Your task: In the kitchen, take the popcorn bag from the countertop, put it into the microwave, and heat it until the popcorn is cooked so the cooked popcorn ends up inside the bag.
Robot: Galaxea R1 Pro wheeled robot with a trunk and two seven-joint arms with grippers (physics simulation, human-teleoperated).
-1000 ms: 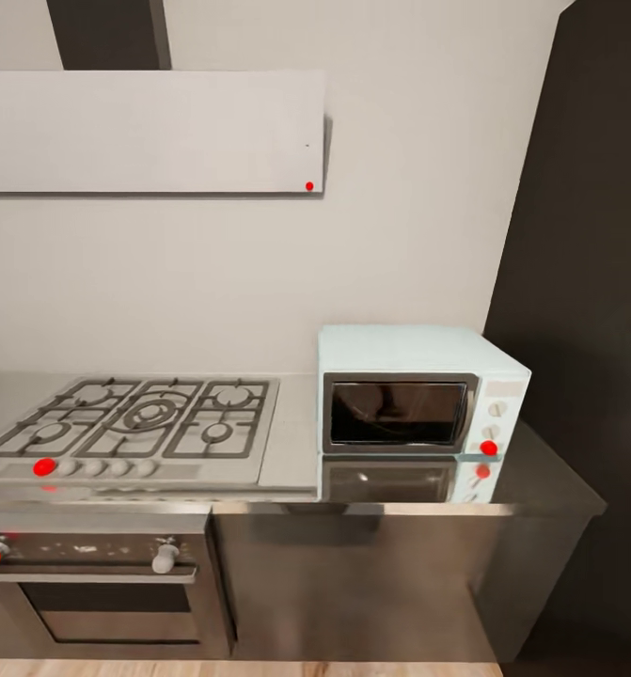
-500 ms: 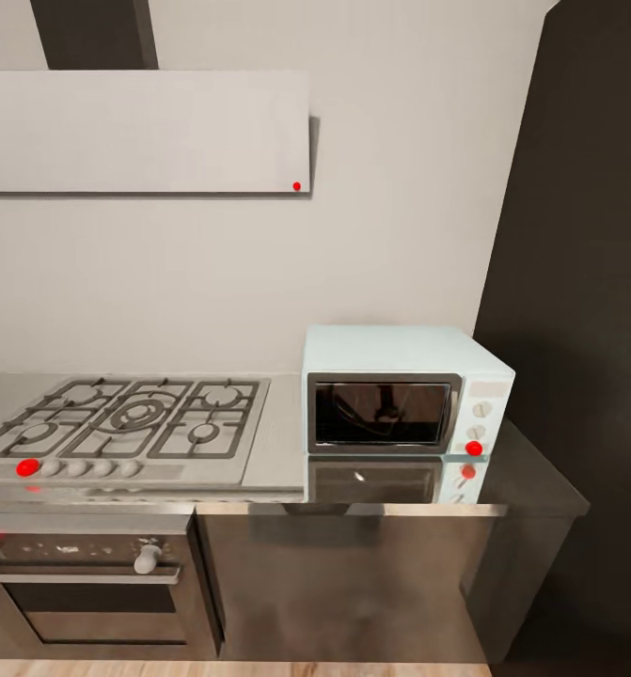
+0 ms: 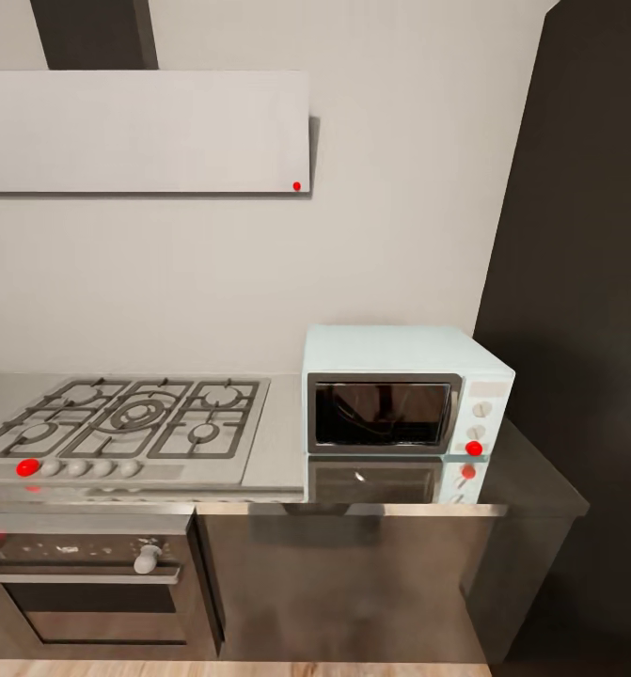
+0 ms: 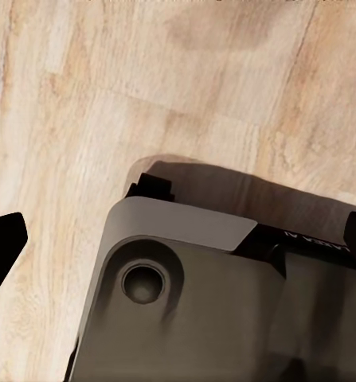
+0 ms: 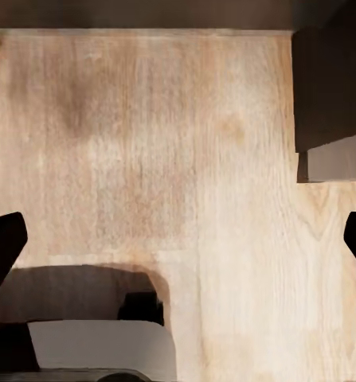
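Ahead, the microwave [image 3: 407, 406] is seen shut on the countertop [image 3: 539, 478], beside a hob [image 3: 127, 423]. Both wrist jaws are spread wide, released, over wooden floor [image 5: 178, 159].

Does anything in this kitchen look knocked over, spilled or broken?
Nothing stands out. The microwave sits squarely on the countertop with its door shut, and the gas hob beside it looks tidy. The wrist views look down on a clean wooden floor.

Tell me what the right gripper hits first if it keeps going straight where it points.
Most likely the wooden floor: the right gripper, fingers spread wide, points down at bare planks, with nothing between them as far as the picture shows.
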